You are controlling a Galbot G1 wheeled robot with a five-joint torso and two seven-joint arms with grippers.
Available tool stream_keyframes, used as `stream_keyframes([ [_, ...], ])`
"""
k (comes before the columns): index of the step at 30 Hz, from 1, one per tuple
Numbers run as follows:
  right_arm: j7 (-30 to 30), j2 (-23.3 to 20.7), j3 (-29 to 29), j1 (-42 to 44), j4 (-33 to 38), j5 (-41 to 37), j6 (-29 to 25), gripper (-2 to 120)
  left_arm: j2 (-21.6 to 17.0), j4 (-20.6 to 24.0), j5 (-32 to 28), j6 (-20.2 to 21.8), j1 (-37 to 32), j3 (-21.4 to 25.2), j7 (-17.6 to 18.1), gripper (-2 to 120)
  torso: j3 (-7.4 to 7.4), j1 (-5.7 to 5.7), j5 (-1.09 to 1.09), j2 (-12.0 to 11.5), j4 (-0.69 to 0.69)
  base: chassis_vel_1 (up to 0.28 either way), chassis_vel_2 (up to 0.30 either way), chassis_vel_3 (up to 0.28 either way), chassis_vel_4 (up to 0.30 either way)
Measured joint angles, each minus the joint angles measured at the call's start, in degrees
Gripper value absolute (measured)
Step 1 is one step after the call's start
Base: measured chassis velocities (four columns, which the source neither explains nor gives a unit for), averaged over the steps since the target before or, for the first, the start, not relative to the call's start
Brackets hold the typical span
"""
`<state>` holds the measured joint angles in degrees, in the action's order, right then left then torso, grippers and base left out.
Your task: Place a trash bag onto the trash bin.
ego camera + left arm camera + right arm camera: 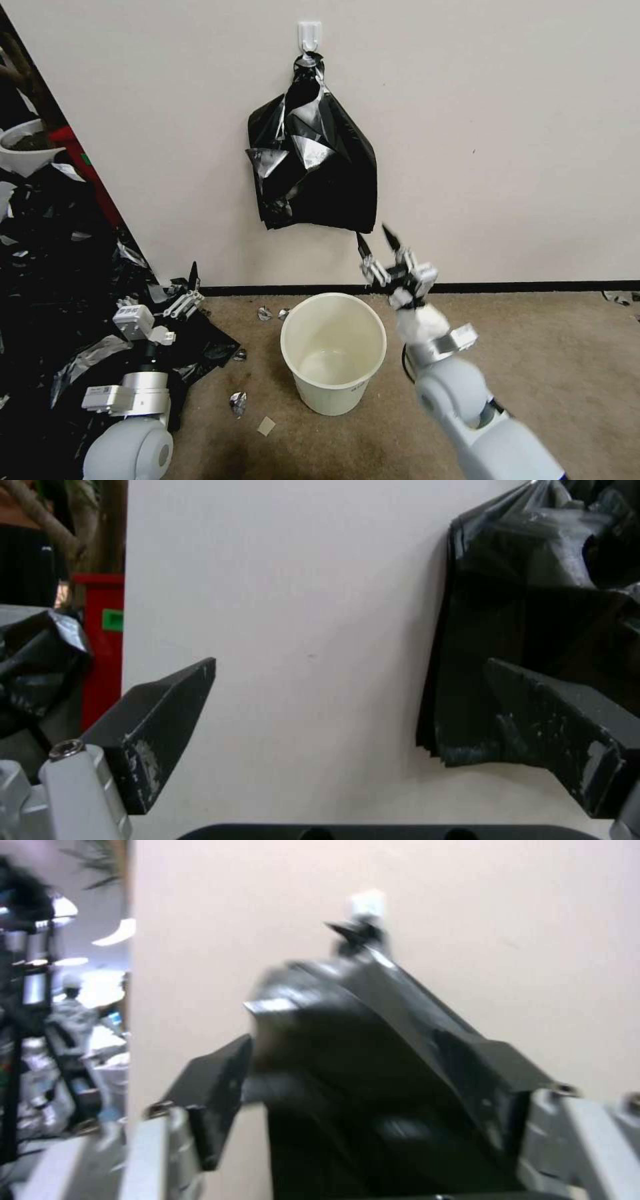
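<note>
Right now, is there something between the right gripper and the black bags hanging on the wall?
Nothing visible. The right gripper, open, points up just below the hanging bags' lower right corner, with bare wall between. The trash bin stands on the carpet below.

arms: pale grey rounded shells, silver metal collars at the joints | left gripper [190, 283]: white block body, black wedge fingers [167, 715] with scuffed paint, silver screw at the base | right gripper [378, 243]: white body, black pointed fingers [220, 1090], black cable by the wrist
</note>
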<state>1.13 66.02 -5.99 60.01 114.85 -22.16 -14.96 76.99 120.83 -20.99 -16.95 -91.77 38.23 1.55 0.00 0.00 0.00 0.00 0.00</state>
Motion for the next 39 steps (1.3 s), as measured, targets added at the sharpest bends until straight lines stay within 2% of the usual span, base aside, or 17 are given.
stream_keyframes([
  [3,-0.2,-0.8,3.2,-9.4,-4.5,4.0,1.7,92,-0.1,0.4,0.0,0.2,-0.2,0.4,0.1,100,-0.01,0.0,0.0,0.0,0.03,0.0,0.0,0.0,0.0],
  [7,-0.4,-1.9,5.4,-14.6,-5.5,5.1,6.0,100,-0.3,0.5,0.0,0.2,-0.4,0.7,0.1,100,-0.01,0.0,0.0,0.0,0.0,0.0,0.0,0.0,0.0],
  [8,-0.4,-1.9,5.4,-14.6,-5.5,5.1,6.0,100,-0.3,0.5,0.0,0.2,-0.4,0.7,0.1,100,-0.01,0.0,0.0,0.0,0.0,0.0,0.0,0.0,0.0],
  [10,-1.2,-3.2,7.5,-18.7,-5.5,5.2,11.7,100,-0.3,0.4,0.1,0.2,-0.5,0.8,0.1,100,-0.01,0.0,0.0,0.0,0.01,0.0,0.0,0.0,0.0],
  [11,-1.2,-3.2,7.5,-18.7,-5.5,5.2,11.7,100,-0.3,0.4,0.1,0.2,-0.5,0.8,0.1,100,-0.01,0.0,0.0,0.0,0.01,0.0,0.0,0.0,0.0],
  [13,-2.3,-4.1,8.8,-21.8,-5.6,4.9,15.8,100,0.1,0.3,0.2,0.2,-0.5,0.5,0.1,100,-0.01,0.0,0.0,0.0,0.0,0.0,0.0,0.0,0.0],
  [23,-3.6,-4.8,11.0,-28.2,-7.8,0.9,19.8,99,0.1,-0.2,0.3,0.2,-0.3,0.6,0.2,100,0.0,0.0,0.0,0.0,0.01,0.0,0.0,0.0,0.0],
  [25,-5.8,-5.2,11.3,-29.5,-8.5,0.3,20.5,91,0.0,-0.3,0.3,0.1,-0.2,0.6,0.2,100,-0.01,0.0,0.0,0.0,0.0,0.0,0.0,0.0,0.0],
  [26,-5.8,-5.2,11.3,-29.5,-8.5,0.3,20.5,91,0.0,-0.3,0.3,0.1,-0.2,0.6,0.2,100,-0.01,0.0,0.0,0.0,0.0,0.0,0.0,0.0,0.0],
  [29,-8.1,-5.7,11.3,-30.6,-9.2,0.6,21.9,76,0.0,-0.3,0.2,0.1,-0.1,0.7,0.2,100,0.0,0.0,0.0,0.0,0.0,0.0,0.0,0.0,0.0],
  [31,-8.4,-5.8,11.3,-30.9,-9.5,1.0,22.2,75,0.0,-0.3,0.2,0.1,-0.1,0.7,0.2,100,0.0,0.0,0.0,0.0,0.0,0.0,0.0,0.0,0.0],
  [35,-8.7,-6.4,10.9,-31.8,-10.6,4.0,23.2,54,0.0,-0.5,0.2,0.1,0.1,0.7,0.2,100,0.0,0.0,0.0,0.0,0.0,0.0,0.0,0.0,0.0],
  [37,-8.8,-6.6,10.8,-31.8,-10.7,4.5,23.3,51,0.0,-0.5,0.2,0.1,0.2,0.6,0.2,100,0.0,0.0,0.0,0.0,0.0,0.0,0.0,0.0,0.0],
  [39,-9.0,-7.0,10.5,-31.6,-10.7,4.9,23.3,41,0.0,-0.6,0.2,0.1,0.3,0.6,0.2,100,0.0,0.0,0.0,0.0,0.0,0.0,0.0,0.0,0.0],
])
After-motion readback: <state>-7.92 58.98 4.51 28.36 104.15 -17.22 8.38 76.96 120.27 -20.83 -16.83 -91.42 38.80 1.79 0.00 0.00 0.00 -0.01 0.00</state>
